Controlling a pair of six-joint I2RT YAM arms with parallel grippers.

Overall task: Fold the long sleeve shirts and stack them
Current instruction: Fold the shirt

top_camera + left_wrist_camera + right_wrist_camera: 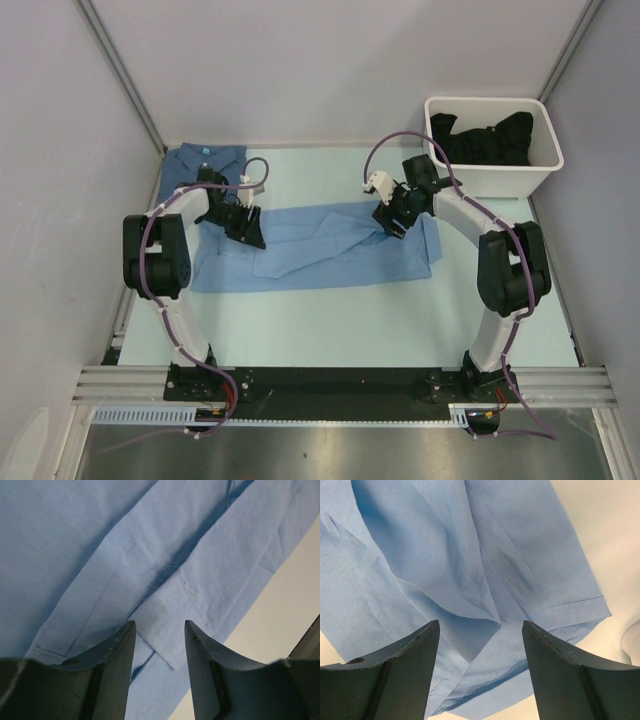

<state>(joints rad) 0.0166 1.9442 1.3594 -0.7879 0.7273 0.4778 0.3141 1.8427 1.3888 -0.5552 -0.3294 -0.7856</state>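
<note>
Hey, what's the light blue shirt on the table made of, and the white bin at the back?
Light blue shirt: thin woven cloth, probably cotton or a blend; matte, with fine weave, soft creases and stitched hems in the wrist views. White bin: likely moulded plastic; smooth, faintly glossy walls, rounded corners and a lipped rim.

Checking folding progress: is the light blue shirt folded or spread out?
Partly folded: the light blue shirt lies as a long flat band, a sleeve cuff laid over it.
</note>
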